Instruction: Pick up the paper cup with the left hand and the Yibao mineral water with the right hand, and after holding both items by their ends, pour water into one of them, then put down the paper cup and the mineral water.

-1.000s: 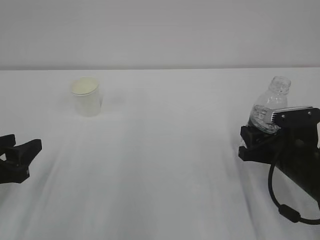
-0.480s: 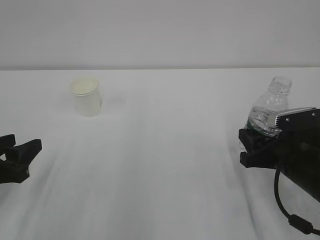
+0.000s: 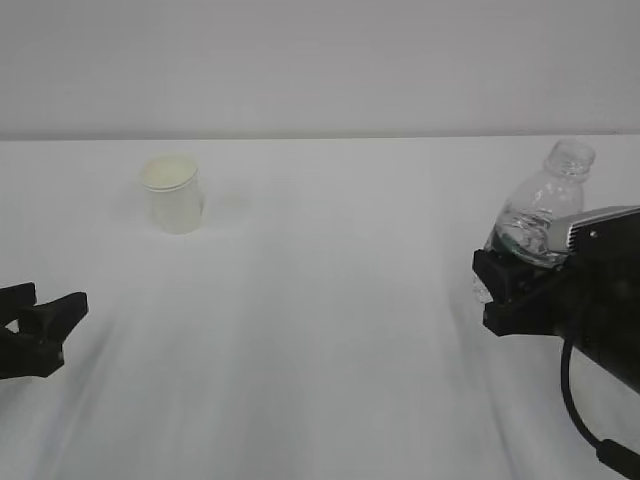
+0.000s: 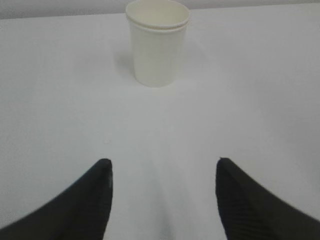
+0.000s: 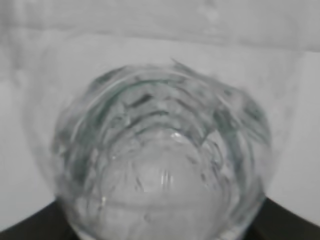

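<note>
The white paper cup (image 3: 174, 194) stands upright on the table at the far left; it also shows in the left wrist view (image 4: 157, 41), straight ahead of my left gripper (image 4: 162, 172). My left gripper (image 3: 48, 318) is open and empty, well short of the cup. My right gripper (image 3: 512, 285) is shut on the lower part of the Yibao mineral water bottle (image 3: 542, 212), which is capless and tilted to the right, off the table. In the right wrist view the bottle's base (image 5: 162, 170) fills the frame and the fingertips show at the bottom corners.
The white table (image 3: 330, 300) runs to a white back wall (image 3: 320, 60). Nothing else stands on it.
My right gripper has lifted the bottle a little and tilted it further right. My left gripper has barely moved. The cup has not moved.
</note>
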Action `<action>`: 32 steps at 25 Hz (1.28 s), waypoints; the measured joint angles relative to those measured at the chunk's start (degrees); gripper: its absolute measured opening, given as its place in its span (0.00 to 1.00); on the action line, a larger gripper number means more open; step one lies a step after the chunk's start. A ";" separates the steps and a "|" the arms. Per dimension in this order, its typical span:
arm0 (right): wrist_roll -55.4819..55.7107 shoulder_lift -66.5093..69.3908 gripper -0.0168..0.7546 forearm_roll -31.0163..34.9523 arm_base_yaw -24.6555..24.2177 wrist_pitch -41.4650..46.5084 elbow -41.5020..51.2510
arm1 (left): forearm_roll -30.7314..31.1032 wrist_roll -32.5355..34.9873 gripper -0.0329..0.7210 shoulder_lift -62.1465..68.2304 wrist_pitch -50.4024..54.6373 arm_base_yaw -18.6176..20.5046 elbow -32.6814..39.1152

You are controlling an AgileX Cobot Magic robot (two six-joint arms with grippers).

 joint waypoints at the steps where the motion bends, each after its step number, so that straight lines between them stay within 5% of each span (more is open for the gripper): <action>1: 0.32 -0.44 0.55 -0.50 0.00 0.00 0.00 | 0.00 0.00 0.66 0.39 0.00 0.00 0.00; 8: 2.11 -2.73 0.55 -4.99 0.00 1.15 0.09 | 0.82 0.00 0.66 2.66 0.00 0.00 -2.21; 15: 2.93 -4.36 0.55 -7.13 0.00 3.19 0.09 | 1.04 0.43 0.77 3.91 0.00 0.00 -4.93; 32: 6.47 -8.06 0.55 -11.80 0.00 6.58 0.09 | 3.48 0.60 0.78 10.80 -0.10 0.00 -13.21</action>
